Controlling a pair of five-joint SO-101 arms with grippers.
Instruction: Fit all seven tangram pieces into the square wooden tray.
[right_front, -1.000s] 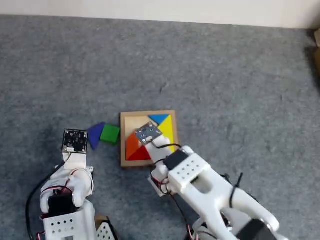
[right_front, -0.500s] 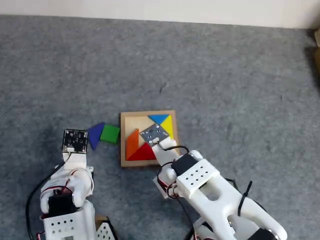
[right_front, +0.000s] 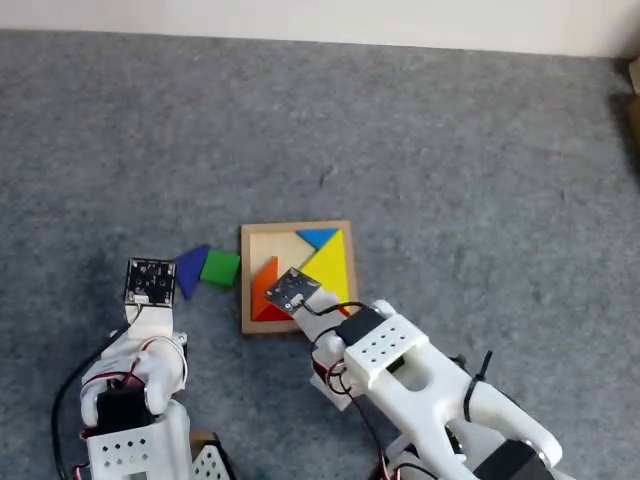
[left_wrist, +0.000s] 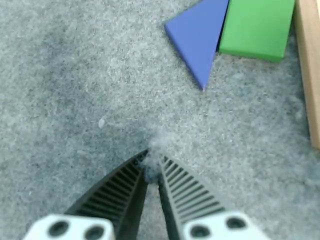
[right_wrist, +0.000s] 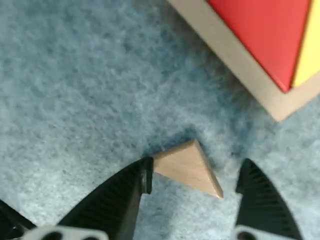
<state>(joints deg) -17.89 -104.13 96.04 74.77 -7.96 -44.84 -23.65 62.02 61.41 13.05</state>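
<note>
The grey carpeted bench (right_front: 450, 150) carries two white arms. The right arm (right_front: 400, 360) reaches over the near edge of the square wooden tray (right_front: 268, 246). The left arm (right_front: 140, 370) stands further left, beside the loose pieces.

The tray lies nearly square to the bench's edges. Its far left part is bare wood. A large yellow triangle (right_front: 330, 265) fills the right side, with a small blue triangle (right_front: 318, 237) at the far edge. An orange piece (right_front: 263, 283) and a red piece (right_wrist: 265, 35) sit along the near side.

Just left of the tray a green square (left_wrist: 257, 25) touches a darker blue triangle (left_wrist: 200, 35). That triangle's sharp corner points toward the left end effector (left_wrist: 154, 162), which is clenched on nothing just above the carpet.

The right end effector (right_wrist: 196, 175) is released, its fingers spread on either side of a plain wooden triangle (right_wrist: 187, 165) lying flat on the carpet near the tray's corner. The triangle's long side runs across the gap between the fingers, its apex points toward the tray, and one corner sits right at a fingertip.
</note>
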